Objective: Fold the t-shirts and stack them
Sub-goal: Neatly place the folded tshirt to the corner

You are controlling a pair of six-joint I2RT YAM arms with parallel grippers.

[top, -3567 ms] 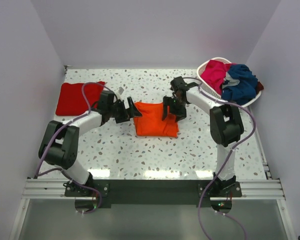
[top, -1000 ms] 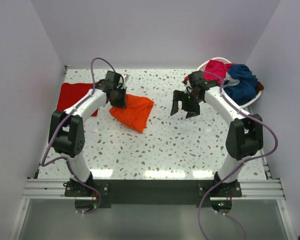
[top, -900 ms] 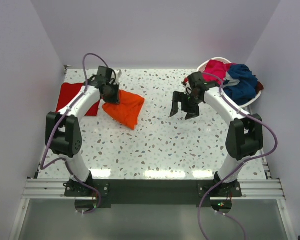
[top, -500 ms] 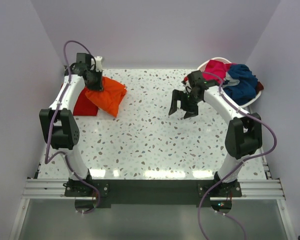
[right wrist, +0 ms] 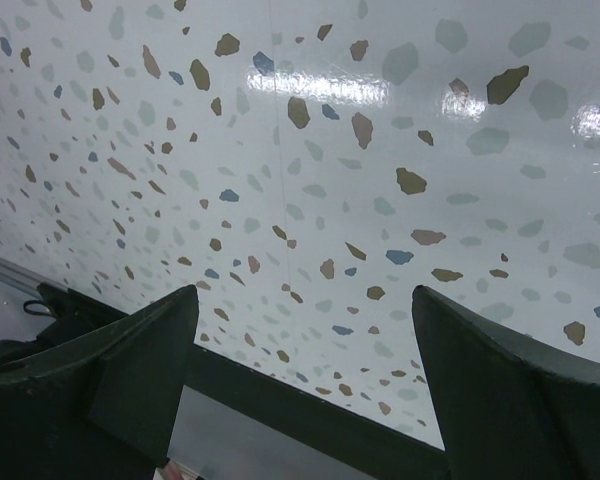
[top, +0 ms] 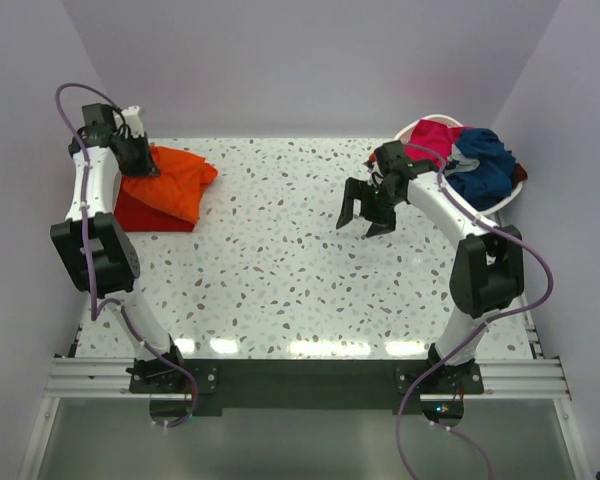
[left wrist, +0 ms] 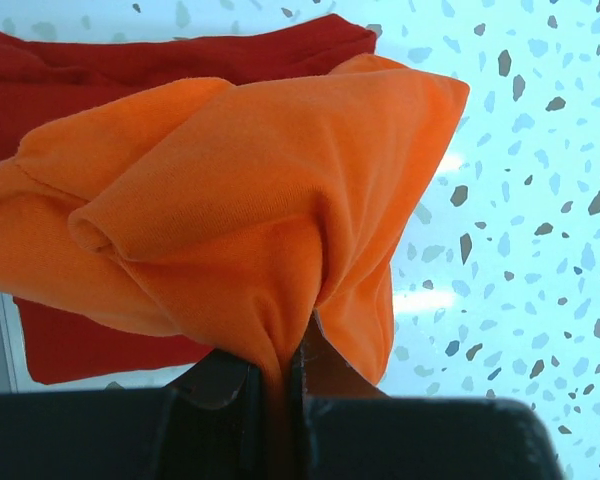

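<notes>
The bright orange short-sleeved cloth t-shirt (top: 175, 180) sits in the upper left of the overhead view, gathered into a loose, rumpled bundle. In the left wrist view the orange cloth (left wrist: 250, 200) fills most of the frame. Soft folds draw down to a narrow neck at the bottom centre, one edge is rolled into a curl at the left, and one corner sticks out to the upper right. The left gripper (top: 140, 162) has its black fingers (left wrist: 225, 380) pressed together on that neck, pinching the orange cloth.

Under the bundle lies the darker red cloth t-shirt (top: 152, 213), a flat, neat rectangle on the white speckled tabletop (top: 280, 270). Its far edge (left wrist: 180, 55) shows above the orange cloth and a near corner shows at the lower left. Whether the orange bundle rests on it or hangs just above cannot be told.

The right gripper (top: 368, 210) is right of centre in the overhead view, over bare tabletop, with its fingers spread wide and nothing between them (right wrist: 300, 300).

At the upper right a white plastic basket (top: 412, 130) holds a crumpled magenta t-shirt (top: 435, 145) on the left and a crumpled navy t-shirt (top: 483, 168) on the right, both spilling over the rim.
</notes>
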